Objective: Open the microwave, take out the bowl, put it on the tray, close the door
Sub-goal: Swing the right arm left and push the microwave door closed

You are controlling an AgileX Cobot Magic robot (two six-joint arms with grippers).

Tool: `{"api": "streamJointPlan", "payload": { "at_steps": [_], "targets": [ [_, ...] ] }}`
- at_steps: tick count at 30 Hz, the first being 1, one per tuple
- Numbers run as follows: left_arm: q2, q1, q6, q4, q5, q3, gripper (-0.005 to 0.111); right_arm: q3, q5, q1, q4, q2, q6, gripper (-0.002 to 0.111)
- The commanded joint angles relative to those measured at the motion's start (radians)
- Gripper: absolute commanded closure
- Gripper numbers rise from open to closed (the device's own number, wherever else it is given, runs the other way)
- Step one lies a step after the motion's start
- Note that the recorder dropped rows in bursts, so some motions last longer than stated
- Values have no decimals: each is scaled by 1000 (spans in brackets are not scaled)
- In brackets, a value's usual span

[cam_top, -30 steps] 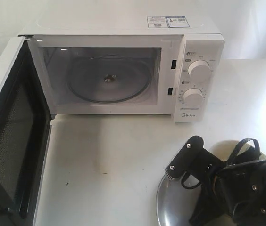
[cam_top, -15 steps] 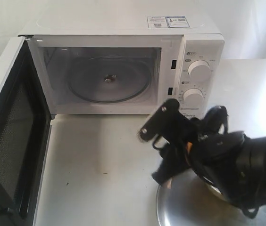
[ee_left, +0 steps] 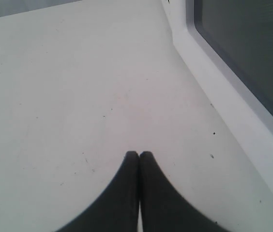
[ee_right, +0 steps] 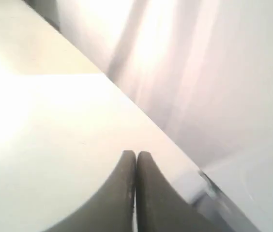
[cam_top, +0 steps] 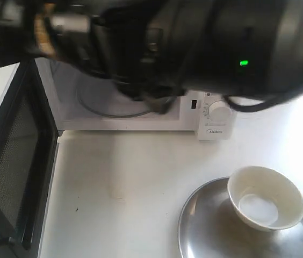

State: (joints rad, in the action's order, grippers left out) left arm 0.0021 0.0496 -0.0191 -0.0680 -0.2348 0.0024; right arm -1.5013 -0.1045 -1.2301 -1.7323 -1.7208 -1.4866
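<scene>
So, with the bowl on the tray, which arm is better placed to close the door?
Probably the left: its shut tool hangs just beside the open door. The right arm is a blur across the front of the microwave.

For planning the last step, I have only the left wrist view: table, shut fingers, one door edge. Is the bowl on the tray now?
Observer: Yes. In the exterior view the cream-white bowl sits on the silver tray, toward its far rim.
Operator: And the door that I see, is it open?
Observer: Wide open, swung out to the left of the exterior view.
Operator: On the other side, is anything held?
Observer: Nothing. In the right wrist view the right gripper is shut, fingertips together.
</scene>
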Motion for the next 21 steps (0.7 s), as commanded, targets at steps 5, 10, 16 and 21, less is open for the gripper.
{"api": "streamJointPlan", "payload": {
  "at_steps": [5,10,16,21],
  "targets": [
    [-2,-2,-2,7,0,-2,107,-274,-36,-190,-12,-281,434,108],
    [-2,-2,-2,7,0,-2,107,-334,-265,-251,-12,-364,810,108],
    [-2,-2,-2,7,0,-2,107,-334,-656,-278,-12,-383,1143,108],
    [-2,-2,-2,7,0,-2,107,-334,-923,-260,-12,-383,1300,108]
  ]
}}
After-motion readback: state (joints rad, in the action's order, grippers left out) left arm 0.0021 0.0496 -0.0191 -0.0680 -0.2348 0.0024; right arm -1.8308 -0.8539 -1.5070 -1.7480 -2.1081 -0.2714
